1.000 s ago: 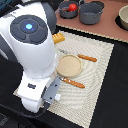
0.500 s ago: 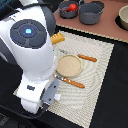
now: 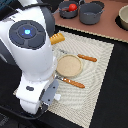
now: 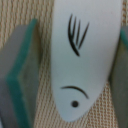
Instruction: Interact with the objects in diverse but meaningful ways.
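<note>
In the wrist view a flat white fish (image 4: 80, 60) with black drawn lines lies on the ribbed beige mat (image 4: 42, 30). My gripper (image 4: 72, 65) is open and straddles it, one teal-padded finger on each side; mat shows between the fish and one finger. In the exterior view my hand (image 3: 48, 96) is low over the mat's near edge, largely hidden by the white arm, and only a small white piece of the fish shows there. The bread loaf (image 3: 57, 38) lies at the mat's far corner. A red tomato (image 3: 72, 7) sits in a blue-grey pot (image 3: 65, 10).
A round tan disc (image 3: 69, 65) lies mid-mat with an orange-brown-handled piece of cutlery beyond it and a similar piece (image 3: 75, 83) in front. A second grey pot (image 3: 91, 13) and a bowl (image 3: 123, 17) stand on the brown table behind.
The arm has shifted only slightly over the mat's near edge. Nothing else on the mat has moved.
</note>
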